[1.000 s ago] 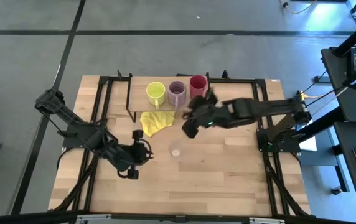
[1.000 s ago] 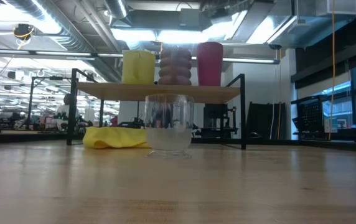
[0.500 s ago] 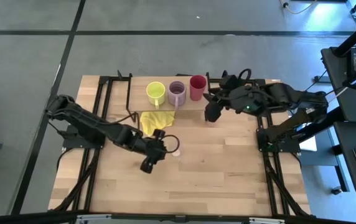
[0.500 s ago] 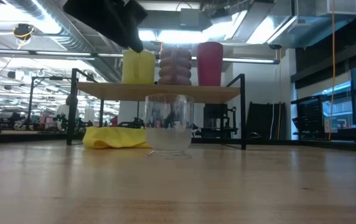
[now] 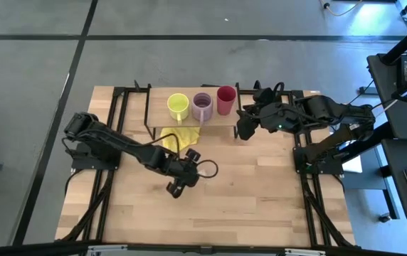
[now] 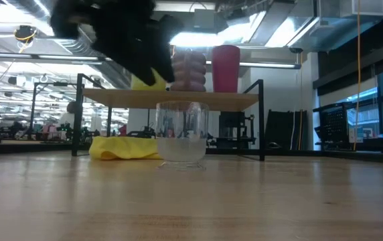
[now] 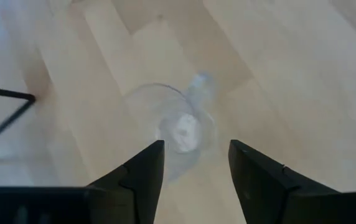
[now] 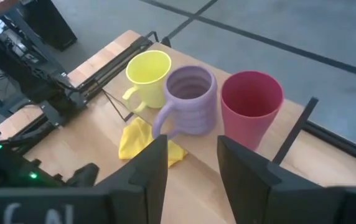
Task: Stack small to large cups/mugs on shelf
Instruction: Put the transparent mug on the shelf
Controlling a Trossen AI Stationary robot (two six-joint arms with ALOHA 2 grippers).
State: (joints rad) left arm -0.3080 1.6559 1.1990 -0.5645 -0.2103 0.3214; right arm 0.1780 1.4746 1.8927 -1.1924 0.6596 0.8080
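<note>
Left tool (image 5: 177,186) poised over the middle of the light wooden table (image 5: 260,206), its two dark fingers (image 7: 142,176) spread apart with nothing between them, tips just short of the tiny clear glass (image 7: 177,128) standing upright on the planks, not touching it. Same glass seen in the low view (image 6: 181,134) as a squat see-through tumbler standing in front of the shelf, with the dark bulk of the left arm (image 6: 121,37) hanging above and to one side. Glass itself faintly visible just right of the left tool in the high view. Crumpled yellow cloth (image 5: 178,136) lying on the table just beyond the left tool, partly under the shelf edge. Right tool (image 5: 245,129) held near the right end of the light wooden shelf on thin black legs (image 5: 162,118), fingers (image 8: 145,171) parted and empty, pointed toward the row of vessels. On the shelf, three in a line, close together: lime-yellow handled mug (image 5: 178,107) at the left end, ribbed lilac handled mug (image 5: 202,107) in the middle, taller red cup (image 5: 225,99) at the right end, all upright and open side up. Same row from the right wrist view: yellow mug (image 8: 147,74), lilac mug (image 8: 189,99), red cup (image 8: 251,106).
</note>
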